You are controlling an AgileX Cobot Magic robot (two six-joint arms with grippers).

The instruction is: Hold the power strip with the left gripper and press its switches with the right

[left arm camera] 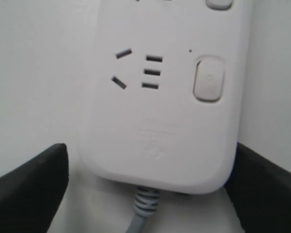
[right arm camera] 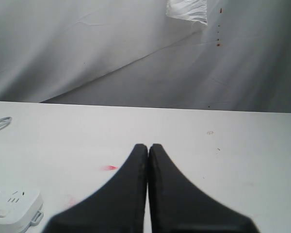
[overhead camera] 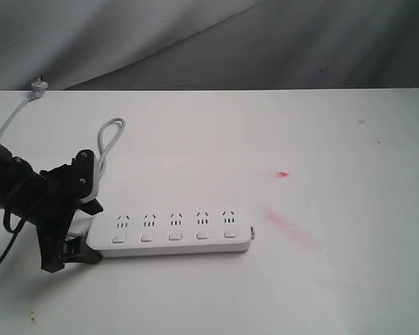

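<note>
The white power strip lies flat on the table, its five switches in a row below the socket groups. My left gripper straddles the strip's cord end and is open. In the left wrist view one black finger stands clear of the power strip, while the other finger sits at its edge. One switch shows beside the nearest sockets, and the grey cord leaves between the fingers. My right gripper is shut on nothing, above bare table; it is outside the exterior view. The strip's far end is visible in the right wrist view.
The grey-white cord loops behind the left arm and runs to a plug at the table's back edge. Red marks stain the table right of the strip. A grey cloth backdrop hangs behind.
</note>
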